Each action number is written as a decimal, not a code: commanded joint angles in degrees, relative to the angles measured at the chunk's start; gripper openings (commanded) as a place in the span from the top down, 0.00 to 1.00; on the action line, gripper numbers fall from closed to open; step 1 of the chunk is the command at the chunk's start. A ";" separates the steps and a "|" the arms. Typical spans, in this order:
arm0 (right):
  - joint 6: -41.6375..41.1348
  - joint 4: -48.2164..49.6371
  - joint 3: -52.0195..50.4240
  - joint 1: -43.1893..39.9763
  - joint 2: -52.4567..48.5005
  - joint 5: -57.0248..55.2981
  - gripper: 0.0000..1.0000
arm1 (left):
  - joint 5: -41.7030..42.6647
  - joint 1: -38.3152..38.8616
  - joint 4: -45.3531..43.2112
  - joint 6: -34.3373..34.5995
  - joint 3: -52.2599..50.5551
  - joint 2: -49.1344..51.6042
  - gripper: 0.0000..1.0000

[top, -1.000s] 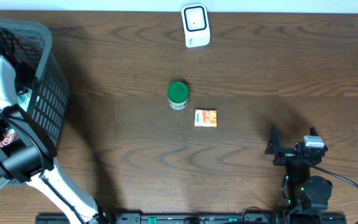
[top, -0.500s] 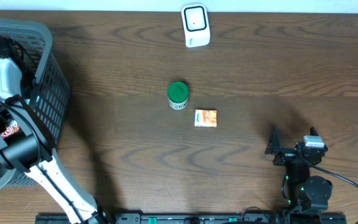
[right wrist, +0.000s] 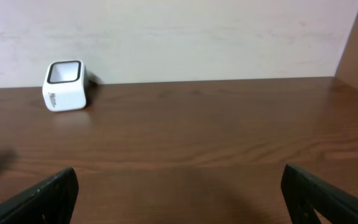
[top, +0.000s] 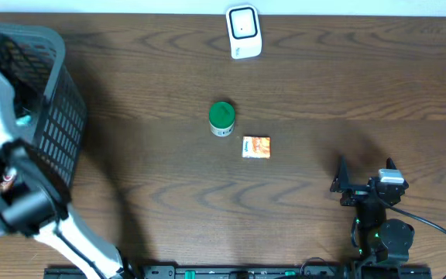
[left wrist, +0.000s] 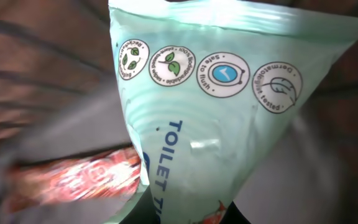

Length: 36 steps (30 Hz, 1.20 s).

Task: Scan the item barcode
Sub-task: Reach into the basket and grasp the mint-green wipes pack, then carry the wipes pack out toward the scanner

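Your left claw [left wrist: 191, 214] is down inside the basket [top: 53, 101] at the left edge of the desk [top: 347, 93]. The wrist cam is filled by a mint-green toilet-wipes pack [left wrist: 216, 124]. The pack tapers down btwn the two dark finger shapes at the bottom of the view, which sit close in on it. Read the claw as narrow and pinching the pack by one end, prob. bc that end is what's reachable among the other goods, e.g. the red-orange packet [left wrist: 79, 180] beside it. Overhead is blurred there, so no 2nd check on the grip. No barcode shows on the face you see, only icons and lettering.

The scanner [top: 243, 31] stands at the far edge w/ bare desk in front, so a pack can be presented to it. A green-lidded jar [top: 221, 118] and a small orange box [top: 256, 146] sit mid-desk, near each other but apart. Your right claw [right wrist: 182, 199] is spread wide and empty, low at the near right, out of the way.
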<state>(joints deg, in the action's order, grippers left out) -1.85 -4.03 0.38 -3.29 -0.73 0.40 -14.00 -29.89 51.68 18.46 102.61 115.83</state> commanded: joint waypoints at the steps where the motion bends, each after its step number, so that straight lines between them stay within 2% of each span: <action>1: 0.83 -0.26 -0.07 0.50 0.24 -0.11 0.01 | -1.20 -0.42 3.15 8.46 0.44 -12.61 0.93; 4: 0.83 -0.26 -0.07 0.50 0.24 -0.11 0.01 | 3.56 -0.42 7.30 15.52 0.42 -19.37 0.93; 7: 0.83 -0.26 -0.07 0.50 0.24 -0.11 0.01 | 10.03 0.35 10.40 18.32 0.42 -25.00 0.93; 12: 0.83 -0.26 -0.07 0.50 0.24 -0.11 0.01 | 18.45 6.80 15.19 18.03 0.39 -30.05 0.92; 16: 0.83 -0.26 -0.07 0.50 0.24 -0.11 0.01 | 28.72 16.50 15.58 12.28 0.15 -29.64 0.93; 18: 0.83 -0.26 -0.07 0.50 0.24 -0.11 0.01 | 31.39 21.97 14.86 11.54 -0.15 -28.87 0.93; 23: 0.83 -0.26 -0.07 0.50 0.24 -0.11 0.01 | 31.30 37.40 10.71 7.63 -0.17 -24.74 0.92; 29: 0.83 -0.26 -0.07 0.50 0.24 -0.11 0.01 | 31.34 54.21 5.33 1.11 -0.17 -14.64 0.92; 36: 0.83 -0.26 -0.07 0.50 0.24 -0.11 0.01 | 31.30 64.43 0.04 0.37 -0.17 -1.64 0.92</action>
<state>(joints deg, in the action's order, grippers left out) -1.85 -4.05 0.38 -3.29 -0.73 0.43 16.82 32.05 52.75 20.86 102.65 110.04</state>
